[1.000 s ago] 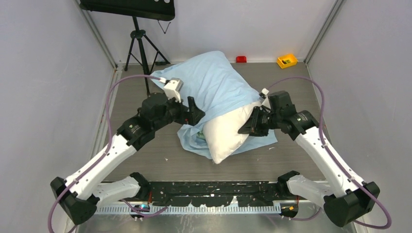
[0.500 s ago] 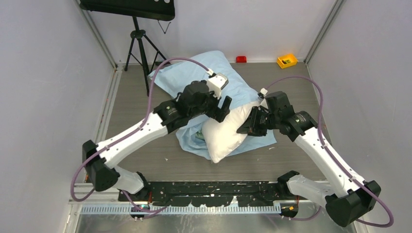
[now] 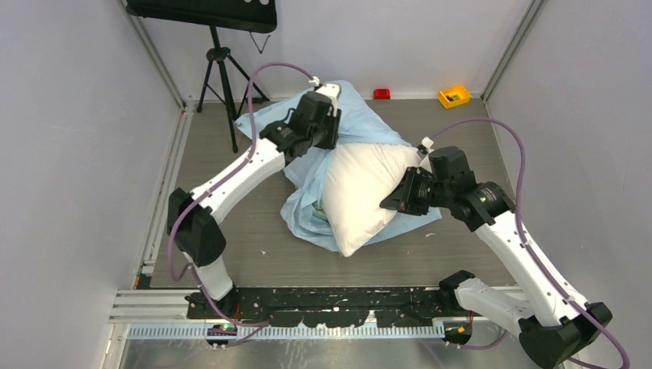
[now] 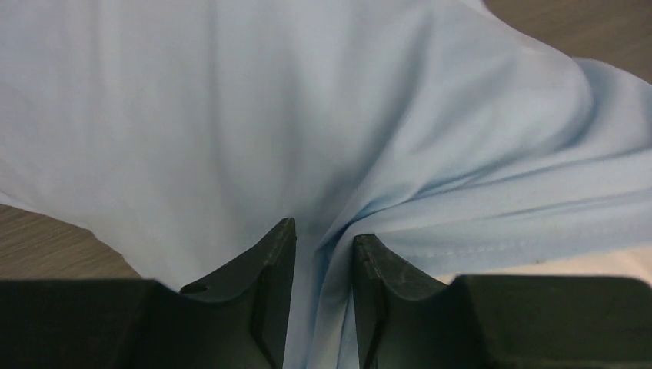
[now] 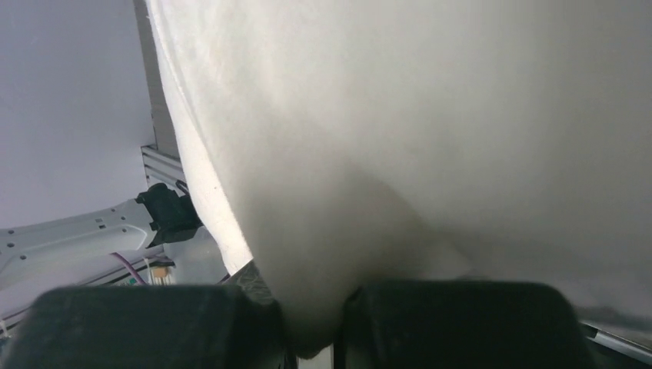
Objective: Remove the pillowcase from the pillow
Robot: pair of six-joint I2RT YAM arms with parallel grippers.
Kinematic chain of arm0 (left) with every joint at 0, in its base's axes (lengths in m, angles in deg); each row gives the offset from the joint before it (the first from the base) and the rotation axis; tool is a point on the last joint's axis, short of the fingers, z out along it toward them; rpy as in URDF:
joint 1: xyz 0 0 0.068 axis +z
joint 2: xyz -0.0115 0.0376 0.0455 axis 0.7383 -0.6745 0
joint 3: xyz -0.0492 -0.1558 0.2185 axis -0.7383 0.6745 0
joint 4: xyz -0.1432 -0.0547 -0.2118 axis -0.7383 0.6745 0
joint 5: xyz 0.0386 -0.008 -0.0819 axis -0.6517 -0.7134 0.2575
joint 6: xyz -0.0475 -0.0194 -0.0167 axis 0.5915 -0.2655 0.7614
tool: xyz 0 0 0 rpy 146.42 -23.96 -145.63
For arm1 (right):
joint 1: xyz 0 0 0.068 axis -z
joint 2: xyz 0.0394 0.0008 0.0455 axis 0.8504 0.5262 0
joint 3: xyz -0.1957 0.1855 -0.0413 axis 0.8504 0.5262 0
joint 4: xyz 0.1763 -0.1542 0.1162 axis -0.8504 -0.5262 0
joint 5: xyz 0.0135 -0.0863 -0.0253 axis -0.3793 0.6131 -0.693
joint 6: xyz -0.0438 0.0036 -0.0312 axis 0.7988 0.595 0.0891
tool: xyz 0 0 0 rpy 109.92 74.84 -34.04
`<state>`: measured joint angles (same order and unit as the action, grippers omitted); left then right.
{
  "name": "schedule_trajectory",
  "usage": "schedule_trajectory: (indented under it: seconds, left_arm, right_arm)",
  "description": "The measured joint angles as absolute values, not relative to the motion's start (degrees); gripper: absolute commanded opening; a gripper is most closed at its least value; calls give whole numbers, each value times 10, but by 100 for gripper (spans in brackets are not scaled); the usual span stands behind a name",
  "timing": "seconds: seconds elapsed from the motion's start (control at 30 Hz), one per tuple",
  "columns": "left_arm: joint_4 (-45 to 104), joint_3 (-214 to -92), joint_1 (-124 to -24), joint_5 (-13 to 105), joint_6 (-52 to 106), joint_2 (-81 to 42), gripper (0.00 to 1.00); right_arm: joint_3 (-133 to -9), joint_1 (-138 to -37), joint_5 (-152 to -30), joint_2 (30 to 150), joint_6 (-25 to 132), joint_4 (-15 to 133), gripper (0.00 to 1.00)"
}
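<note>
The white pillow [image 3: 357,192] lies slantwise in the middle of the tabletop [image 3: 231,161], one corner pointing toward the near edge. The light-blue pillowcase [image 3: 361,115] is bunched past the pillow's far end, toward the far edge. It also runs down the pillow's left side and underneath it, and a strip shows at the pillow's right.

The left end effector [image 4: 323,234] sits at the far end of the pillow. Its 2 dark fingers [image 4: 261,307] are still a little apart, closing on a gathered fold of the pillowcase, with creases fanning out from it. The right end effector [image 5: 311,296] is at the pillow's right edge. It pinches a bulge of the white cushion fabric, which fills the gap between its fingers.

By the far edge stand a black tripod [image 3: 219,69] toward the left corner, a small red object [image 3: 381,94] near the middle, and a yellow box [image 3: 454,95] toward the right corner.
</note>
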<state>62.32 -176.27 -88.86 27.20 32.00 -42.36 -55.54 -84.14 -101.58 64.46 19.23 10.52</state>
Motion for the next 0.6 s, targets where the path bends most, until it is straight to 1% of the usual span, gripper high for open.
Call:
schedule_trajectory:
  seconds: [0.07, 0.13, 0.2, 0.3, 0.37, 0.47, 0.53, 0.6]
  left_arm:
    - [623, -1778, -852, 280, 335, -448, 21]
    - [622, -1790, -821, 299, 349, -476, 17]
    - [620, -1794, -800, 324, 361, -498, 15]
    - [620, -1794, -786, 359, 375, -514, 17]
    - [620, -1795, -783, 378, 379, -516, 19]
    - [619, -1795, -780, 396, 381, -514, 27]
    - [616, -1787, -776, 408, 382, -507, 35]
    - [611, -1768, -769, 417, 385, -489, 45]
  right_arm:
    - [-562, -842, -1007, 631, 194, 101, 0]
    - [-568, -842, -992, 612, 196, 96, 0]
    - [-575, -842, -978, 595, 198, 92, 0]
    - [-582, -842, -957, 575, 200, 81, 0]
    - [-586, -842, -948, 567, 202, 74, 0]
    - [-589, -842, -945, 564, 206, 70, 0]
    - [-589, -842, -946, 564, 207, 66, 0]
    - [-589, -842, -949, 565, 207, 64, 0]
